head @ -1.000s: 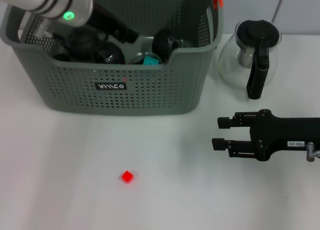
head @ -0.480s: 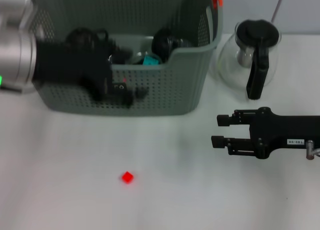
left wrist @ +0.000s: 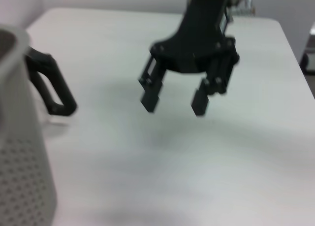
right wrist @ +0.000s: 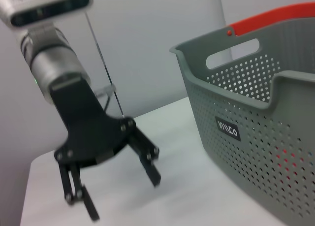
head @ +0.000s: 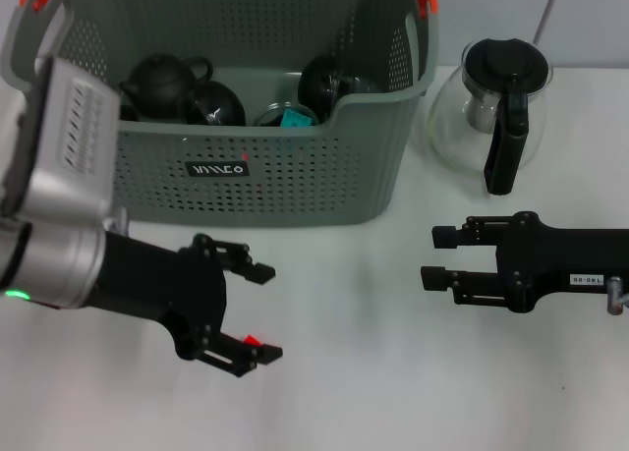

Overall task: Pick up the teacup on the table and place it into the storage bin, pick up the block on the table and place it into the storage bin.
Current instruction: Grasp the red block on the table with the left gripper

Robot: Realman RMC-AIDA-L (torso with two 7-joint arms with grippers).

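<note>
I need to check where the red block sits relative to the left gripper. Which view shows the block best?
The head view: the red block lies on the white table, partly hidden behind the lower finger of the open left gripper. The left wrist view shows only the right gripper, table, storage bin and the glass pot's handle; the right wrist view shows no block.

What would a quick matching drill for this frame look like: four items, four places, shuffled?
1. left gripper
2. right gripper
3. glass pot
4. black teapot

a. inside the storage bin
b. on the table, right of the bin
c. open over the red block
d. open, in front of the glass pot

Pairs: 1-c, 2-d, 3-b, 4-a
</note>
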